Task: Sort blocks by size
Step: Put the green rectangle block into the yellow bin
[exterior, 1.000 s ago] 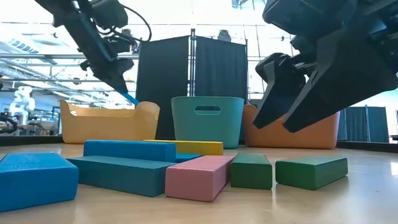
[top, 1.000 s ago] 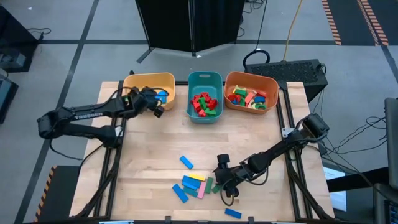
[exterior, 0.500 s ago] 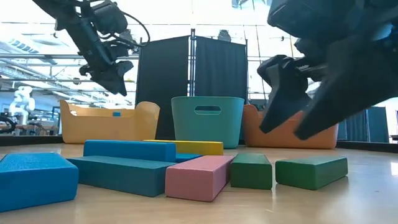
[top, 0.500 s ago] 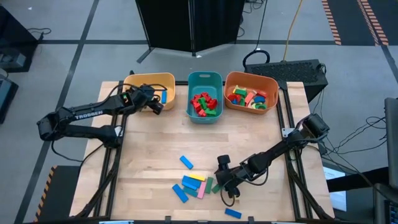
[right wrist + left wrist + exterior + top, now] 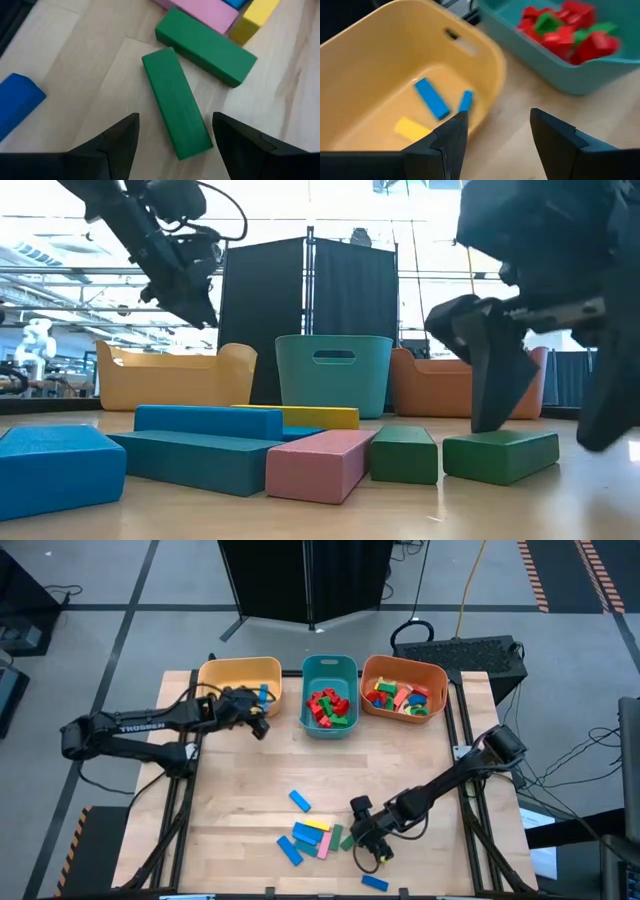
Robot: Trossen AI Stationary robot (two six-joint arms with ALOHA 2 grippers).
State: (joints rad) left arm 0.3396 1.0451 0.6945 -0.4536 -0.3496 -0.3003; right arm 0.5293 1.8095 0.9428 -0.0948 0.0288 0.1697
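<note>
Now, high view: left tool point(image 5: 258, 727), wide and empty, has drawn back from the yellow bin point(image 5: 225, 674) at upper left; its blue bar is delivered. Low view: right tool point(image 5: 545, 395) has dropped to the green block point(image 5: 500, 455), lower right. Right wrist view: wide fingers point(image 5: 116, 145) straddle that block point(image 5: 176, 106); grasp is probably next.

Wooden table point(image 5: 240, 790) — three bins point(image 5: 329, 690); loose blocks point(image 5: 310, 836)
</note>
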